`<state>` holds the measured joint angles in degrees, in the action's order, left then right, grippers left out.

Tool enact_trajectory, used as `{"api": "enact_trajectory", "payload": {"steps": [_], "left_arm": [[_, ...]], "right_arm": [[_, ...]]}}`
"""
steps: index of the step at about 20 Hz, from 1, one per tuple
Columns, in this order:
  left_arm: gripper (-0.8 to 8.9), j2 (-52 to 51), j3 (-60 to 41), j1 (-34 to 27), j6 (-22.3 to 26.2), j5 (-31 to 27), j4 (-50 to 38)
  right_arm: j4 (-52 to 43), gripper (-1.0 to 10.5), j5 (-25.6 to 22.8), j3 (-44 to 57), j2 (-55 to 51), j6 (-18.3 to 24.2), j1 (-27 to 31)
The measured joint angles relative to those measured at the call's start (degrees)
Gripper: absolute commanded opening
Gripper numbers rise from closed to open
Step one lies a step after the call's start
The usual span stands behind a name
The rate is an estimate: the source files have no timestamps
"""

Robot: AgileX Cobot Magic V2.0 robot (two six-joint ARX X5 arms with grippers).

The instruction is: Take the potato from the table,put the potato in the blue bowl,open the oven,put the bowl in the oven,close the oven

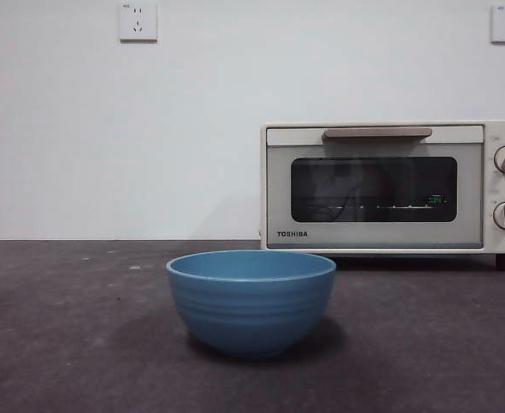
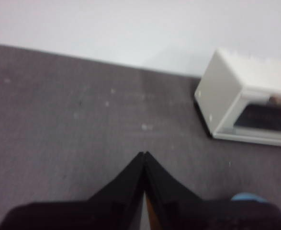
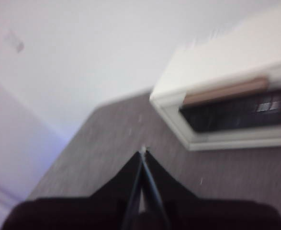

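Up close in the front view, lower centre of the frame, the blue bowl [image 1: 250, 301] stands upright on the table [image 1: 63, 344] — its inside is hidden from this low angle, so whether the potato is in it cannot be told; no potato shows anywhere on the table. Neither arm appears in this view. In the wrist views, the left gripper [image 2: 144, 155] has its jaws pressed together with nothing between them, and the right gripper [image 3: 143, 154] is closed the same way, its picture blurred. Further back, right of frame, the oven [image 1: 390, 185] sits with its door shut. If the door is next, a gripper should spread its jaws, square up to the tan handle [image 1: 377, 132], and pull down smoothly so the oven doesn't slide. Readable on the door's lower left — "TOSHIBA".
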<state>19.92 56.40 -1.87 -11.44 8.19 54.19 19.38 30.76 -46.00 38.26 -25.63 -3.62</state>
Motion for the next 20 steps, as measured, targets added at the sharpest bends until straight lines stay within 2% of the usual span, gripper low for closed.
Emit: {"api": "enact_trajectory", "payload": {"steps": [6,13,20], "left_arm": [[-0.06,0.13,3.13,0.0,4.02,3.85,6.86],[-0.06,0.24,3.17,0.0,4.87,12.07,16.52],[-0.06,0.24,3.17,0.0,5.66,13.99,21.59]], "right_arm": [[7.04,-0.1,-2.45,-9.44,14.88,3.76,-11.32],[12.98,-0.1,-4.42,-21.42,28.48,9.99,-26.08],[18.84,-0.1,-5.81,-33.11,41.0,17.11,-36.83]]}}
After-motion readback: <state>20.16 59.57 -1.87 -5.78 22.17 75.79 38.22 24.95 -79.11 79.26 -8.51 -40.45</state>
